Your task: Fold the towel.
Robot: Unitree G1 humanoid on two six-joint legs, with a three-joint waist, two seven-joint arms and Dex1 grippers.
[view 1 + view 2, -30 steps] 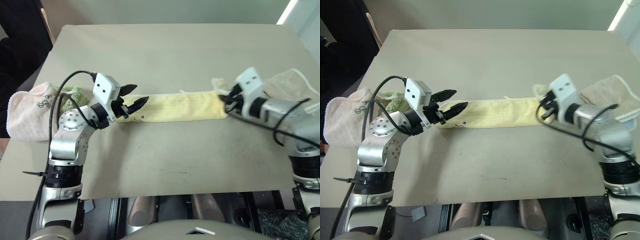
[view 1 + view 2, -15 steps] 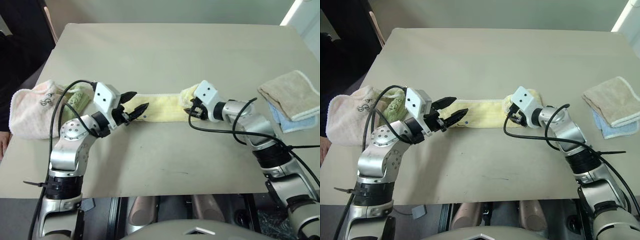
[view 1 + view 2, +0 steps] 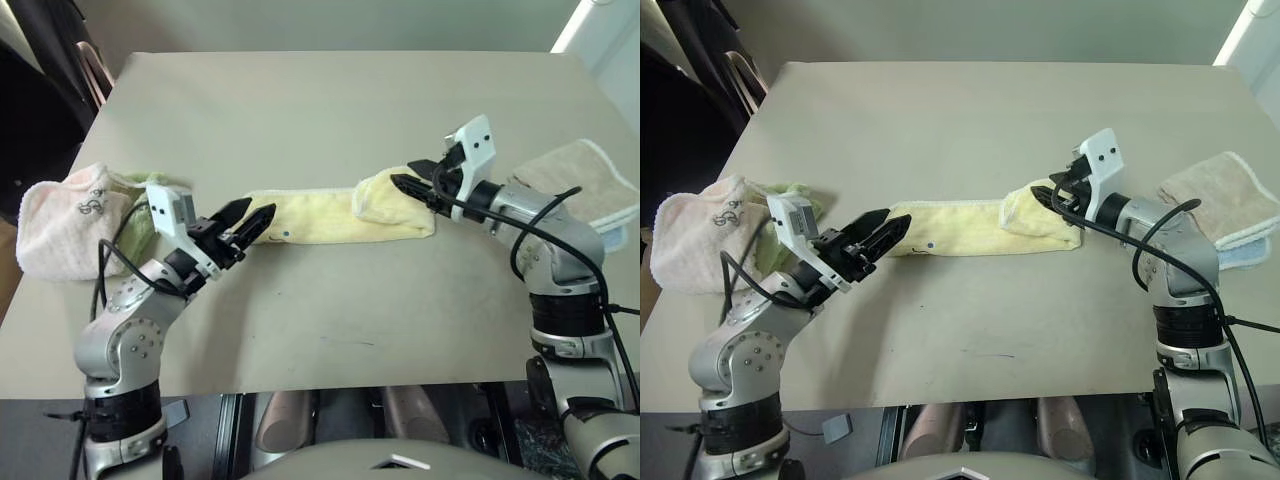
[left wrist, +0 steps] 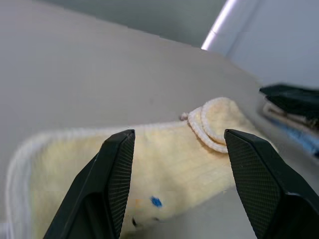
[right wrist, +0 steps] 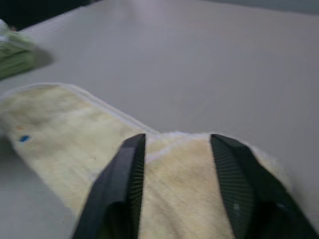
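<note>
One fold lies in the towel [image 3: 340, 212] at mid-frame, its right end doubled over. Both the left gripper [image 3: 247, 217] and right gripper [image 3: 408, 180] hang open and empty; next, probably, the left end gets pinched and carried across.

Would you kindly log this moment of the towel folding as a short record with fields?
towel: pale yellow, lying in a long strip on the table, its right end folded over onto itself
left gripper: fingers open, at the strip's left end, holding nothing
right gripper: fingers open, above the folded end
pink towel: at the table's left edge
beige towel: at the table's right edge
</note>
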